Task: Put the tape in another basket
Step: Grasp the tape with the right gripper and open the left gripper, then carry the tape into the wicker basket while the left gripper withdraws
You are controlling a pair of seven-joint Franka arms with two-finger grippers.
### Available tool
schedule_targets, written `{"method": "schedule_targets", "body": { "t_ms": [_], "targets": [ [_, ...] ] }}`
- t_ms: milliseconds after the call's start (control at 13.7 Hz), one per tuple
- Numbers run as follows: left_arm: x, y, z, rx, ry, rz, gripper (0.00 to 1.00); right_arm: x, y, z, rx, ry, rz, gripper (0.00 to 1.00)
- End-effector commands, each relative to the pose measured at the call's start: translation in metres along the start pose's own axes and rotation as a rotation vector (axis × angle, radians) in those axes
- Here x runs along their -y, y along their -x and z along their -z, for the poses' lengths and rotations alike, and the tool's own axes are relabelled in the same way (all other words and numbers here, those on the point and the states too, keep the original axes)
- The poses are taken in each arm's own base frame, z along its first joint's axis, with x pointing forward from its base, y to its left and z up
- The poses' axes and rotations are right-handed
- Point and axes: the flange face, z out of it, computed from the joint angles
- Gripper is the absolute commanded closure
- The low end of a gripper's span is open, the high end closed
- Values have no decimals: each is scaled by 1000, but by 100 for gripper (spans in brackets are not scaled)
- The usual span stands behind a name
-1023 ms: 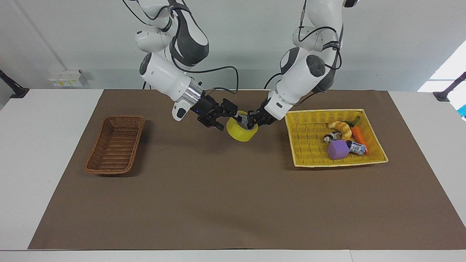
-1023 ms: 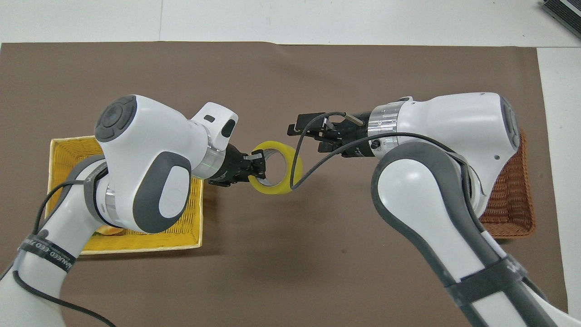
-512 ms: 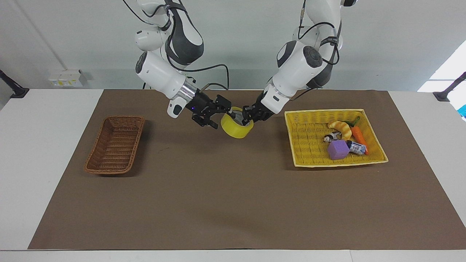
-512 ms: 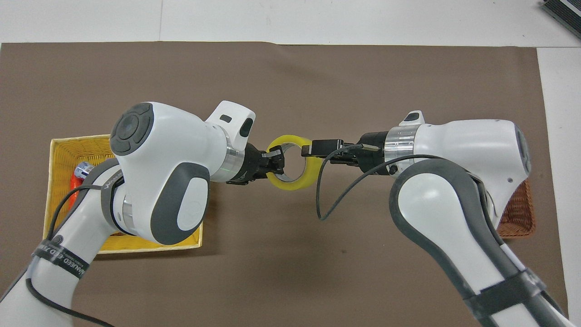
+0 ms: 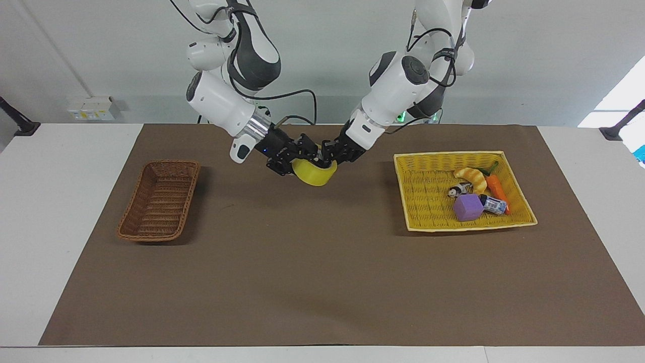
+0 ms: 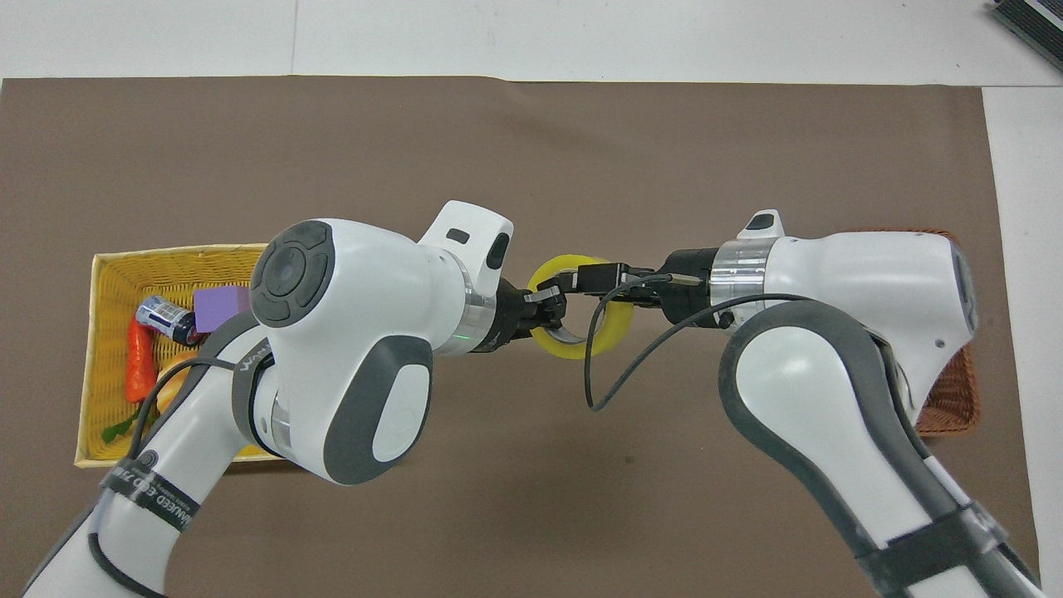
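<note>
While both hands (image 5: pixel 326 154) (image 5: pixel 296 157) meet at the tape (image 5: pixel 313 173), purple cube (image 5: pixel 467 207) stays basketed.

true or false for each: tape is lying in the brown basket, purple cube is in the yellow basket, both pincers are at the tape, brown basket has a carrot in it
1. The tape lies in the brown basket. False: it is held in the air between the two baskets.
2. The purple cube is in the yellow basket. True.
3. The left pincer and the right pincer both meet at the tape. True.
4. The brown basket holds a carrot. False: the carrot is in the yellow basket.
</note>
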Motion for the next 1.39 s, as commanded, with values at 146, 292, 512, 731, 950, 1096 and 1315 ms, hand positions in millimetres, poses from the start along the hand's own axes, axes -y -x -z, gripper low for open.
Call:
{"method": "schedule_targets", "body": {
  "t_ms": [146,292,512,731,950,1096,1315],
  "targets": [
    [-9,5,20,-17,71,30,100,0,7,3,-14,-21,-9,60],
    [-9,4,20,-17,72,32,100,-1,6,3,-15,-21,-19,97],
    [-9,4,23,-15,83,39,93,-1,6,3,-15,-21,-25,99],
    [-12,8,29,-21,96,66,0,-1,6,3,-15,-20,-26,99],
    [-10,10,42,-24,101,70,0,-1,6,3,-17,-20,-26,99],
    [1,0,63,-28,100,93,0,-1,6,3,-17,-20,-26,99],
    [27,-17,88,6,50,131,0,-4,5,5,-18,-11,-24,99]
  ]
}}
